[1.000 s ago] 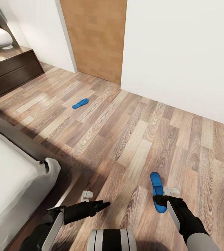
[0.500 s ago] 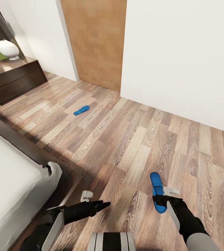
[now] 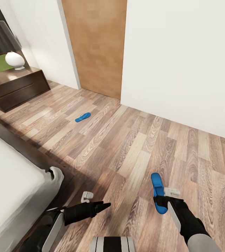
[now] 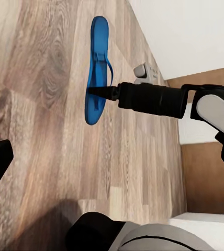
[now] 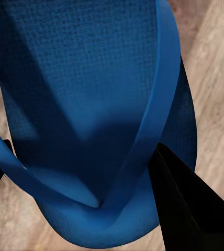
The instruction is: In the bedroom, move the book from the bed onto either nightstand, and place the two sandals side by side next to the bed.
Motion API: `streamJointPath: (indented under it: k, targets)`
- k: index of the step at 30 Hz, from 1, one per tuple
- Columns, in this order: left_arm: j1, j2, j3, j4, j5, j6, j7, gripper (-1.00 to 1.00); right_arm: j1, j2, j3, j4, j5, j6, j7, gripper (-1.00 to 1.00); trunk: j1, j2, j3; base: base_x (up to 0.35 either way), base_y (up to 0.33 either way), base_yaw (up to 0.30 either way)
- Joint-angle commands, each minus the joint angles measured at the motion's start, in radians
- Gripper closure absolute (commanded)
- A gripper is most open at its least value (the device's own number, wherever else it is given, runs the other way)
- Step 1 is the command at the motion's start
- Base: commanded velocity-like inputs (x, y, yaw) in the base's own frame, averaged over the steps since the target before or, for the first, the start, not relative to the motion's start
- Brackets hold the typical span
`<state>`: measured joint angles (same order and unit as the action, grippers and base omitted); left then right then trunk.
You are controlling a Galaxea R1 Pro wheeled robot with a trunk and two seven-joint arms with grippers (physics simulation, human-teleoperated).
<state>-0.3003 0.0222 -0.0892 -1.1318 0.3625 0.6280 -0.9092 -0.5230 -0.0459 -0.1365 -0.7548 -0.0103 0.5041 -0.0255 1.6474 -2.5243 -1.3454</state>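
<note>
Head view: our right gripper [image 3: 161, 202] grips one sandal [image 3: 157, 185]; we should carry it level to the other sandal [image 3: 82, 117] beside the bed [image 3: 7, 189]. Left gripper [image 3: 103, 205] looks closed, empty.

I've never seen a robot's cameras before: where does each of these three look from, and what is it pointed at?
Head view: from the head, down over floor, bed, far sandal; both arms show.
Left wrist view: across the floor at the right pincer.
Right wrist view: close on the held sandal; dark fingertips show.
All three share that held sandal.
</note>
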Motion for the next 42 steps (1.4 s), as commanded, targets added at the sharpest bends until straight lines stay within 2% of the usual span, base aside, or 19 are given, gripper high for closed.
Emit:
streamJointPath:
  k: [1, 23, 31, 35, 42]
  targets:
    - [0.000, 0.001, -0.002, 0.000, 0.007, 0.007, 0.002, -1.00, 0.000, 0.000, 0.000, -0.001, -0.003, 0.006, -0.005, 1.00, -0.001, 0.000, 0.003, 0.000, 0.000, 0.000]
    - [0.000, 0.001, -0.002, 0.000, 0.007, 0.007, 0.002, -1.00, 0.000, 0.001, 0.000, -0.001, -0.003, 0.006, -0.005, 1.00, -0.010, 0.005, 0.088, 0.000, 0.000, 0.000]
    - [0.000, 0.001, -0.004, 0.000, 0.008, 0.006, 0.001, -1.00, 0.000, 0.001, 0.000, -0.002, -0.003, 0.005, -0.005, 1.00, -0.010, 0.005, 0.088, 0.000, -0.007, 0.000]
    - [0.000, 0.001, -0.019, -0.001, 0.007, 0.006, 0.002, -1.00, 0.000, 0.001, 0.000, -0.003, -0.003, 0.005, -0.005, 1.00, -0.010, 0.005, 0.088, 0.000, -0.201, 0.000]
    - [0.000, 0.001, -0.023, 0.000, 0.007, 0.006, 0.003, -1.00, 0.000, 0.001, 0.002, -0.017, -0.004, 0.005, -0.004, 1.00, -0.010, 0.005, 0.088, 0.000, -0.180, 0.000]
